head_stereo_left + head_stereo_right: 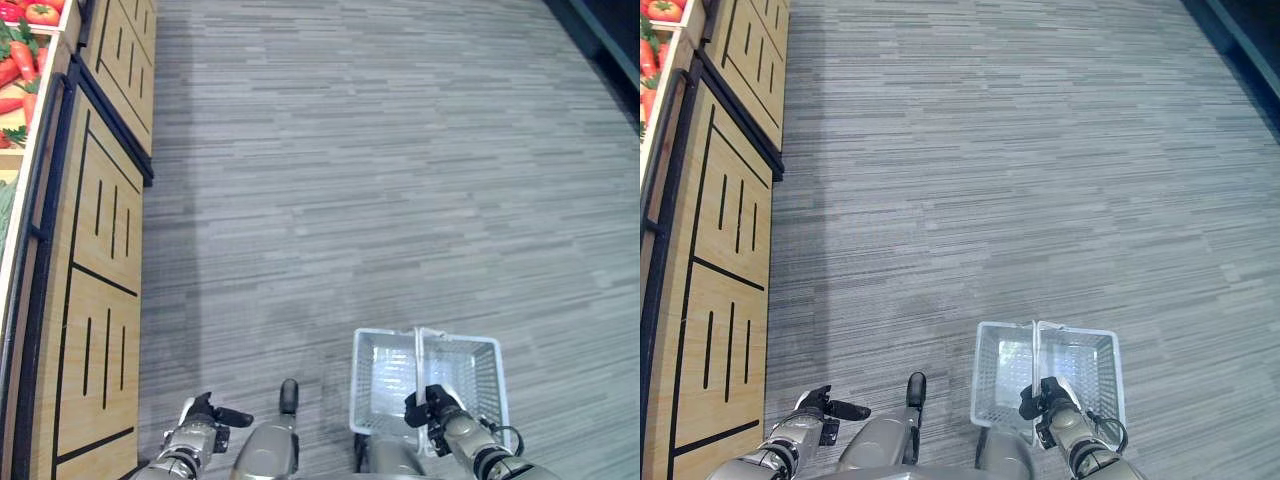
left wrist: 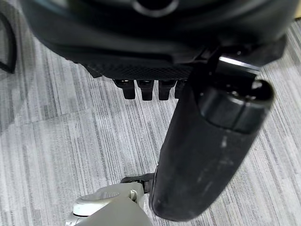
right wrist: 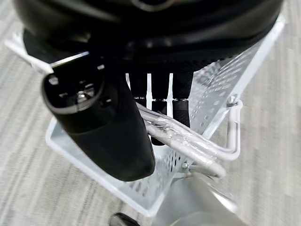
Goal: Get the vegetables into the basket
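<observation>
A white mesh basket (image 1: 468, 372) hangs low at the right above the floor, and I see nothing inside it. My right hand (image 1: 432, 408) is shut on its metal handles (image 3: 188, 141), fingers curled round them. Orange carrots (image 1: 20, 60) and red tomatoes (image 1: 35, 12) lie in the bins of a wooden display stand (image 1: 100, 220) at the far left edge. My left hand (image 1: 205, 418) hangs low at the left beside the stand, well short of the vegetables. Its fingers (image 2: 141, 89) are spread open with the thumb sticking out, and it holds nothing.
The stand's wooden side panels with black trim run along the left edge. Something green (image 1: 4, 215) lies in a nearer bin. Grey striped carpet (image 1: 380, 180) spreads ahead and to the right. A dark edge (image 1: 600, 40) crosses the far right corner.
</observation>
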You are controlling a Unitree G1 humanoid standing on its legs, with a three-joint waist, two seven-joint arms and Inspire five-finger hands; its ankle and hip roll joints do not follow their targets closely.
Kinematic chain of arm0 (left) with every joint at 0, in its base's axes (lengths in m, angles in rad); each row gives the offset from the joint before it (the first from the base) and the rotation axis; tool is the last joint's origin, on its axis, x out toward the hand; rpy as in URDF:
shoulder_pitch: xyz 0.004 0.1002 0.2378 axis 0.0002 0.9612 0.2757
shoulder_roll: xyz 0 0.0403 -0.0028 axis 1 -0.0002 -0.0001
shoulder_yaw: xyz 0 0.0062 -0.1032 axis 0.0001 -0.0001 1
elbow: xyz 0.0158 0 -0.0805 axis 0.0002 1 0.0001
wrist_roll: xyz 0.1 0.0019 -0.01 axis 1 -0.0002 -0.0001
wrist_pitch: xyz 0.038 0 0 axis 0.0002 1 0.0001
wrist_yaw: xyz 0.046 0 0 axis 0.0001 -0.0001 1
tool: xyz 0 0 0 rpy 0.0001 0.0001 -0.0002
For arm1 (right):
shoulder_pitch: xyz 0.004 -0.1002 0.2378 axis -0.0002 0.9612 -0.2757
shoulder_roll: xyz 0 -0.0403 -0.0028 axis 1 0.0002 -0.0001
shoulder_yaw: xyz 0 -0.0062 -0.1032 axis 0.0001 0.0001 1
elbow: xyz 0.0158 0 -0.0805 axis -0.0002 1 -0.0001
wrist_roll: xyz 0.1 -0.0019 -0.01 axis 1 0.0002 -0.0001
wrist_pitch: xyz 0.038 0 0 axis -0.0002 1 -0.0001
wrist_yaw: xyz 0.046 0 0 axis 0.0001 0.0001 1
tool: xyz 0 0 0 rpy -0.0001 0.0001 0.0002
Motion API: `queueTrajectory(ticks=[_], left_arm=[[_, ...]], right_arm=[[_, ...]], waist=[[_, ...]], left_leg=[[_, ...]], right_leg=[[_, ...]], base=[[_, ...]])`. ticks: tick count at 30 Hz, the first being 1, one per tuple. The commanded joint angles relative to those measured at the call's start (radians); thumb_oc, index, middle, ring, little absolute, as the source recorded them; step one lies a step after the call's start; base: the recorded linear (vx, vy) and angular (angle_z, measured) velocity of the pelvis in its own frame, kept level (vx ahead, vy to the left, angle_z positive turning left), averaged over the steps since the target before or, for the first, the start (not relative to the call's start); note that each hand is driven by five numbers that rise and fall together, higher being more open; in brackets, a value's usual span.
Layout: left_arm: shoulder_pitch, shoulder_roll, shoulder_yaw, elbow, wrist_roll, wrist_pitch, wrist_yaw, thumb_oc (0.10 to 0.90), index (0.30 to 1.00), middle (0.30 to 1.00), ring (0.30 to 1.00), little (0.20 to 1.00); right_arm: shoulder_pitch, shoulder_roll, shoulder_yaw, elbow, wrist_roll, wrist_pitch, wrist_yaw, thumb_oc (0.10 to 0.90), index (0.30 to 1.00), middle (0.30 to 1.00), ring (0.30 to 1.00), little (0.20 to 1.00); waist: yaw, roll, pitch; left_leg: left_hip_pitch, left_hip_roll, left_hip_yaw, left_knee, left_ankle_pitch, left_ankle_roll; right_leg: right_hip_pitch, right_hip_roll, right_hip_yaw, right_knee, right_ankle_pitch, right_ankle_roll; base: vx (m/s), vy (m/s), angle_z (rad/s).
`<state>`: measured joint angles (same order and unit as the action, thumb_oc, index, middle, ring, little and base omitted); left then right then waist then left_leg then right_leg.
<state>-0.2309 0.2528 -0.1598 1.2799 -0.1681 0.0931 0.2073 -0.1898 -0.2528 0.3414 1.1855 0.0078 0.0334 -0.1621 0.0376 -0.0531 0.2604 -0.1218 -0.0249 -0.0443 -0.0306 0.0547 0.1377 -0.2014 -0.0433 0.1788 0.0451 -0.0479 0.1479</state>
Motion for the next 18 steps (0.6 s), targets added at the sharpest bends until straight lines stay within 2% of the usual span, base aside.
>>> queueTrajectory(ticks=[1,2,6,8,10,11,12,13,15,16,18], left_arm=[[0.037,0.020,-0.002,-0.037,-0.010,-0.009,0.010,0.900,1.000,1.000,1.000,1.000],[0.031,0.020,-0.005,-0.037,-0.011,-0.010,0.012,0.900,1.000,1.000,1.000,1.000],[0.020,0.016,-0.009,-0.031,-0.009,-0.017,0.012,0.900,1.000,1.000,1.000,1.000],[0.018,0.018,-0.014,-0.030,-0.009,-0.021,0.010,0.900,1.000,1.000,1.000,1.000],[0.014,0.013,-0.027,-0.029,-0.002,-0.016,0.008,0.900,1.000,1.000,1.000,1.000],[0.014,0.013,-0.027,-0.030,-0.002,-0.016,0.008,0.900,1.000,1.000,1.000,1.000],[0.016,0.006,-0.031,-0.026,-0.003,-0.018,0.007,0.900,1.000,1.000,1.000,1.000],[0.020,0.003,-0.033,-0.023,-0.002,-0.016,0.006,0.900,1.000,1.000,1.000,1.000],[0.026,-0.001,-0.033,-0.023,-0.003,-0.016,0.007,0.900,1.000,1.000,1.000,1.000],[0.036,-0.009,-0.026,-0.021,-0.013,-0.013,0.014,0.900,1.000,1.000,1.000,1.000],[0.040,-0.011,-0.026,-0.024,-0.011,-0.012,0.016,0.900,1.000,1.000,1.000,1.000]], right_arm=[[0.015,-0.074,0.004,-0.026,-0.002,0.012,-0.015,0.400,0.300,0.300,0.300,0.300],[0.018,-0.076,0.004,-0.034,0.000,0.010,-0.015,0.400,0.300,0.300,0.300,0.300],[0.040,-0.078,0.001,-0.037,-0.001,0.006,-0.015,0.400,0.300,0.300,0.300,0.300],[0.052,-0.082,0.003,-0.034,-0.004,0.004,-0.012,0.400,0.300,0.300,0.300,0.300],[0.067,-0.090,-0.001,-0.024,-0.005,0.005,-0.011,0.400,0.300,0.300,0.300,0.300],[0.067,-0.090,-0.001,-0.024,-0.005,0.005,-0.011,0.400,0.300,0.300,0.300,0.300],[0.070,-0.095,-0.006,-0.016,-0.008,0.007,-0.011,0.400,0.300,0.300,0.300,0.300],[0.074,-0.096,-0.008,-0.014,-0.010,0.008,-0.010,0.400,0.300,0.300,0.300,0.300],[0.080,-0.098,-0.013,-0.013,-0.007,0.008,-0.011,0.400,0.300,0.300,0.300,0.300],[0.081,-0.098,-0.012,-0.014,0.001,0.006,-0.014,0.400,0.300,0.300,0.300,0.300],[0.080,-0.100,-0.012,-0.015,0.004,0.006,-0.012,0.400,0.300,0.300,0.300,0.300]], waist=[[-0.004,-0.039,0.069],[-0.011,-0.045,0.076],[-0.045,-0.047,0.099],[-0.061,-0.052,0.100],[-0.073,-0.051,0.089],[-0.075,-0.051,0.089],[-0.075,-0.042,0.077],[-0.083,-0.037,0.071],[-0.087,-0.031,0.065],[-0.083,-0.024,0.054],[-0.085,-0.022,0.051]], left_leg=[[0.063,-0.046,-0.076,0.059,-0.075,-0.102],[0.074,-0.060,-0.108,0.051,-0.074,-0.102],[0.123,-0.090,-0.243,0.042,-0.093,-0.106],[0.142,-0.108,-0.318,0.052,-0.104,-0.109],[0.145,-0.116,-0.389,0.067,-0.110,-0.126],[0.144,-0.116,-0.390,0.067,-0.110,-0.126],[0.157,-0.089,-0.420,0.067,-0.114,-0.146],[0.161,-0.082,-0.435,0.073,-0.118,-0.152],[0.164,-0.066,-0.440,0.085,-0.129,-0.161],[0.161,-0.036,-0.434,0.106,-0.132,-0.176],[0.157,-0.025,-0.431,0.112,-0.129,-0.180]], right_leg=[[-0.141,-0.022,0.006,0.075,0.192,0.016],[-0.170,-0.017,0.023,0.048,0.212,0.022],[-0.205,-0.006,0.024,-0.003,0.248,0.044],[-0.211,0.016,0.075,0.032,0.253,0.056],[-0.183,0.025,0.134,0.073,0.229,0.049],[-0.183,0.025,0.133,0.074,0.229,0.048],[-0.177,0.024,0.139,0.106,0.212,0.039],[-0.174,0.030,0.149,0.115,0.205,0.033],[-0.168,0.027,0.130,0.126,0.187,0.025],[-0.152,0.023,0.088,0.131,0.166,0.002],[-0.147,0.025,0.072,0.132,0.161,-0.006]], base=[[0.27,-0.076,1.21],[0.25,-0.090,1.24],[0.21,-0.125,1.49],[0.19,-0.206,1.28],[0.10,-0.199,1.48],[0.15,-0.253,1.68],[0.19,-0.265,1.08],[0.26,-0.345,0.67],[0.16,-0.241,0.98],[0.12,-0.226,1.47],[0.10,-0.203,0.73]])
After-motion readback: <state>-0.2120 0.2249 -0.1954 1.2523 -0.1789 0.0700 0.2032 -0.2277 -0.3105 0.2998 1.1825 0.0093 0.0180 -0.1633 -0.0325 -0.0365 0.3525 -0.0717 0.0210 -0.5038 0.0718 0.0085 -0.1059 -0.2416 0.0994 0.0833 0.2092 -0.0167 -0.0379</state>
